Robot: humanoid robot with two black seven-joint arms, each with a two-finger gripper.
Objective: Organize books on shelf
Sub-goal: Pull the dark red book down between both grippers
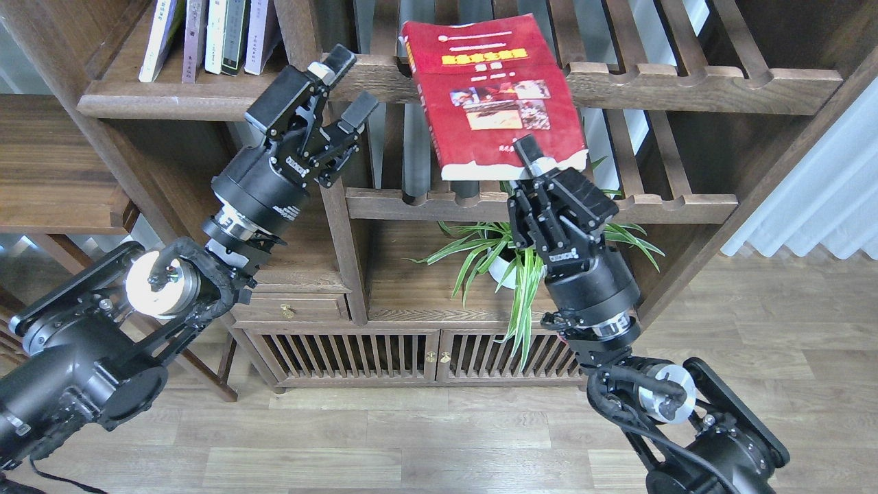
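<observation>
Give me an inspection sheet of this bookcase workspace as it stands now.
Surface: solid shelf board at upper left, front strip bare.
Job's things: red book held in the air before the slatted racks; upright books stand on the board.
Clutter: potted plant in the lower bay.
Grippers: right pincer shut on the book's lower edge; left pincer open, empty.
Cables: black cabling at left elbow.
Surroundings: wood floor, white curtain.
</observation>
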